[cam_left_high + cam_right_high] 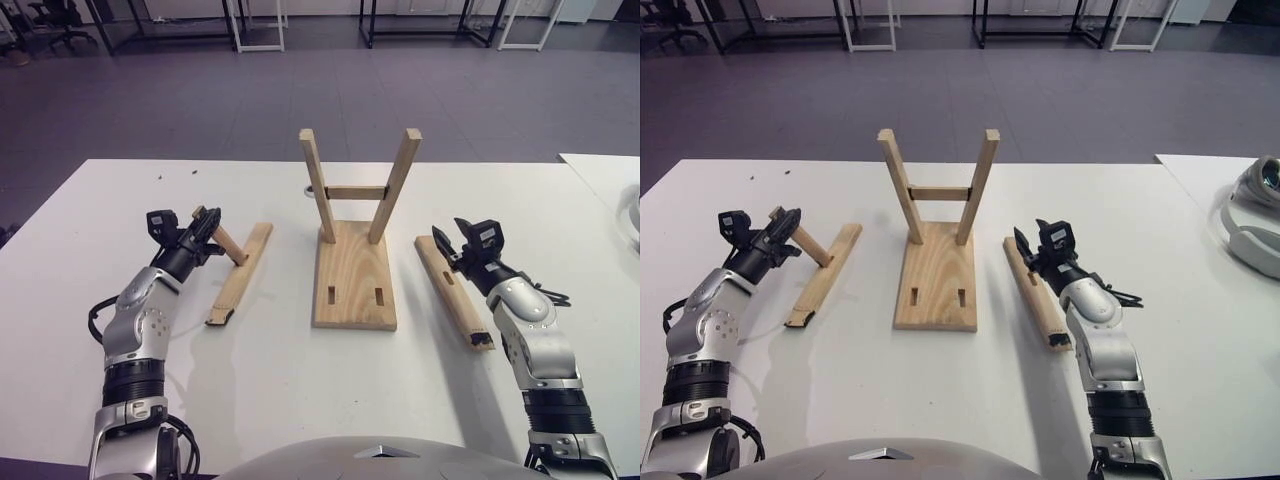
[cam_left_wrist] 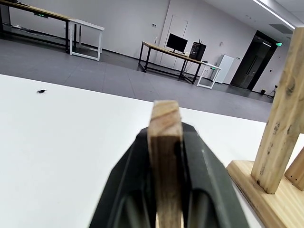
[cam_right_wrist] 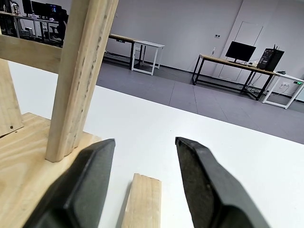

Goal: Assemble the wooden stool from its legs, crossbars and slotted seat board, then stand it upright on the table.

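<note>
The seat board (image 1: 354, 285) lies flat in the middle of the table (image 1: 300, 400), its length running from the near edge toward the far edge. Two upright legs (image 1: 317, 185) stand in its far end, leaning slightly apart toward their tops, and a crossbar (image 1: 356, 192) joins them partway up. Two empty slots (image 1: 331, 294) show side by side in the board's near end.

Between the board and the table's left edge lies the left loose leg (image 1: 240, 272), angled a little toward the near-left corner. A short crossbar (image 1: 228, 243) sticks out from its far part toward the left edge. The left gripper (image 1: 205, 228) is clamped on the free end of that short crossbar. In the left wrist view the wood's end grain sits squeezed between the two dark fingers (image 2: 128, 180), with the seat board and one upright leg just beyond on the table.

Between the board and the table's right edge lies the right loose leg (image 1: 455, 293), flat on the table and angled a little toward the near-right corner. The right gripper (image 1: 447, 247) sits at the far end of this leg with its fingers (image 3: 83, 185) partly open. In the right wrist view the leg's end lies low between the two fingers, with a gap on each side, so nothing is gripped. The near upright leg rises just beside that gripper, toward the table's middle.
</note>
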Controlling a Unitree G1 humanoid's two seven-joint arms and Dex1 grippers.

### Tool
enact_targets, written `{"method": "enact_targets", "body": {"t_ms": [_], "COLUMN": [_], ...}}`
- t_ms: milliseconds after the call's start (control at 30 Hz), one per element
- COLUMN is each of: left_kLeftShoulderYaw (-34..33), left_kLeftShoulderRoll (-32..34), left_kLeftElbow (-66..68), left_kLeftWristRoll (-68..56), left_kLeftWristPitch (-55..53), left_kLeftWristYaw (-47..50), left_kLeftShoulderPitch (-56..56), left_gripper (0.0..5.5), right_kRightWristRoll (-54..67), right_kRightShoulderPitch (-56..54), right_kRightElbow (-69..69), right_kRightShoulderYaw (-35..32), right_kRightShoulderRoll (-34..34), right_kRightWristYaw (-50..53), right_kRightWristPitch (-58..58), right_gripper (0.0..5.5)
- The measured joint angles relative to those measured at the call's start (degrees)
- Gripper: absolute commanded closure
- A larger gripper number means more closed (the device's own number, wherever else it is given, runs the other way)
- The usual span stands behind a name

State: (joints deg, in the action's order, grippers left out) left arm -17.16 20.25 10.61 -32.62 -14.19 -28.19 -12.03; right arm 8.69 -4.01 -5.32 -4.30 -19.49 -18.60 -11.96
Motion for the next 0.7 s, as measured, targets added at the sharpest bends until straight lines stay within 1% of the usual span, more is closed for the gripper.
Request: {"method": "enact_targets", "body": {"t_ms": [133,267,467,700], "left_kLeftShoulderYaw": [-1.27,-1.04,-0.83,-0.91], "left_kLeftShoulderRoll": [-0.44,-0.47,-2.29,-1.96], "left_kLeftElbow": [-1.31,-3.07,-3.54,0.02], "left_kLeftWristRoll": [-0.93,-0.92,-0.81,1.81], "left_kLeftWristPitch": [-1.63,-2.68,-2.99,0.88], "left_kLeftWristYaw": [1.20,1.66,2.12,2.26], "left_kLeftShoulderPitch": [-0.01,-0.02,0.05,0.49], "left_gripper": [5.10,5.10,5.10,5.10], "right_kRightWristRoll": [-0.19,-1.22,-1.95,-2.22], "right_kRightShoulderPitch": [0.00,0.02,0.15,0.33], "right_kRightElbow": [0.08,0.09,0.09,0.10], "right_kRightShoulderYaw": [0.06,0.58,1.04,1.05], "right_kRightShoulderRoll": [-0.03,0.12,0.60,0.65], "right_kRightWristYaw": [-0.34,-0.30,-0.32,-0.32], "right_kRightWristPitch": [0.99,1.28,1.71,1.87], "right_gripper": [3.13,3.13,3.13,3.13]}}
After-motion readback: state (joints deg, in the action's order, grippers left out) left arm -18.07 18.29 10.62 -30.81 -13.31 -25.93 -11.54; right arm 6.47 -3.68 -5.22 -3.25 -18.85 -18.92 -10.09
